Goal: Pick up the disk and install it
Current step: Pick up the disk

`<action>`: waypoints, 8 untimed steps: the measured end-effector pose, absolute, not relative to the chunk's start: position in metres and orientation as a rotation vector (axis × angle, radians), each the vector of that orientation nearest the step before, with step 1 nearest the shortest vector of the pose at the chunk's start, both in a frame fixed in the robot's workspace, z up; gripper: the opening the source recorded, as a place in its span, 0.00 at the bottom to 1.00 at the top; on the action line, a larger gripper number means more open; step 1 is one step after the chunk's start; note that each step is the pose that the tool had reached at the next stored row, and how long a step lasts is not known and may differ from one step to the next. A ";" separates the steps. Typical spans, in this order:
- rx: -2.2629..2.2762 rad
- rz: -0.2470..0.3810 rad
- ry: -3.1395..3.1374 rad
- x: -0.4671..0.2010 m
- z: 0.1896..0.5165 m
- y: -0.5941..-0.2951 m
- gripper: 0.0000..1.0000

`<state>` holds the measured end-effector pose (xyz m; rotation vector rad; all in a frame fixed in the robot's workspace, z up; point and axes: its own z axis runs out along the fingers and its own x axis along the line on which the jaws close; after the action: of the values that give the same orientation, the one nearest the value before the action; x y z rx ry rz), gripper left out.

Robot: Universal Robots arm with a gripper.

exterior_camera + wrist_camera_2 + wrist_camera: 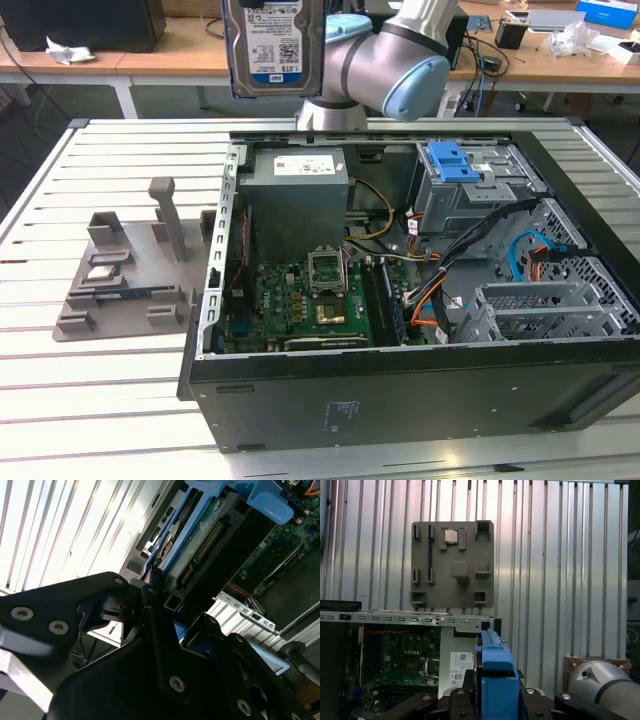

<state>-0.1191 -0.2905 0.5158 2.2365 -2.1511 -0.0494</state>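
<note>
The disk (275, 45), a silver hard drive with a white-and-blue label in a blue carrier, hangs upright in the air above the back edge of the open computer case (400, 400). My gripper (155, 605) is shut on it, the black fingers (95, 597) clamping the carrier's edge. In the first wrist view the blue carrier of the disk (495, 675) stands edge-on between the gripper's (495, 702) two sides. The disk (200, 535) shows its connector end in the second wrist view. The grey drive cage with a blue latch (455, 160) sits inside the case toward the exterior view's right.
Inside the case lie a grey power supply (297, 195), a green motherboard (300, 300) and loose cables (440, 290). A grey fixture tray (125, 270) with posts rests on the slatted table (100, 400) at the exterior view's left. Desks with clutter stand behind.
</note>
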 end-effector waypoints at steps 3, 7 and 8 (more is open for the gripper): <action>2.239 -0.056 -2.154 -0.107 0.516 -0.291 0.36; 2.253 -0.086 -2.166 -0.098 0.516 -0.294 0.36; 2.257 -0.093 -2.168 -0.095 0.516 -0.296 0.36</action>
<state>-0.0954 -0.2964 0.5158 2.2570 -2.1685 -0.0932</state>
